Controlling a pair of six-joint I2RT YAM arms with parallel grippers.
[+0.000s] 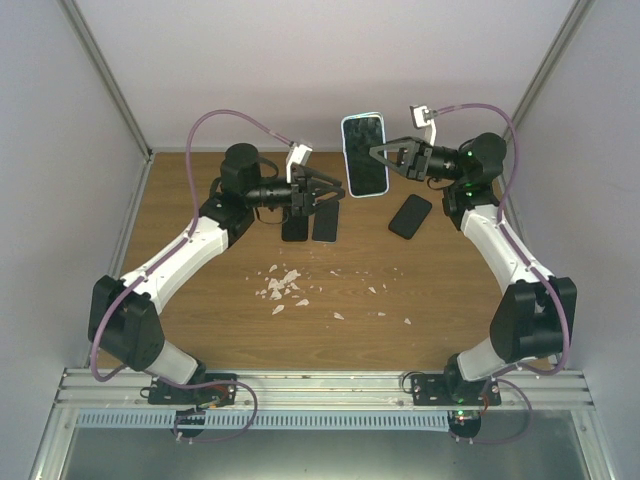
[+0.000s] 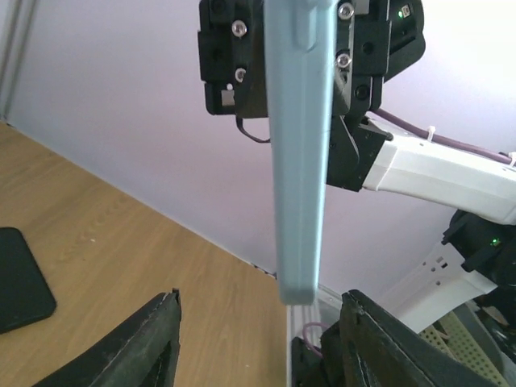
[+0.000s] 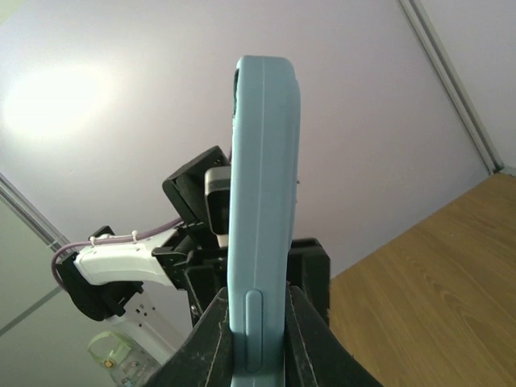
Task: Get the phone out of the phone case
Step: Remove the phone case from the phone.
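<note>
Phone case [image 3: 262,201]: pale blue, held upright in the air over the far part of the tabletop [image 1: 200,290]; the phone [image 1: 364,152] sits inside it, dark screen showing.
Left claw [image 2: 260,298]: released, with its jaws apart on either side of the case's lower end and touching neither face.
Dark slabs [image 1: 325,220]: three lie flat on the wood, two side by side under the left claw and one further right; whether they are phones or cases cannot be told.
White scraps [image 1: 283,286]: scattered mid-tabletop, apart from everything else.
Right claw [image 3: 258,318]: clenched on the phone case, pinching front and back at its long edge and carrying it.
Step in hand: setting a second grip; the phone is not yet out.
Next move: likely the left claw clenching on the free end, then catching only the case's lip to peel it away, since pinching both faces would pin the phone in.
</note>
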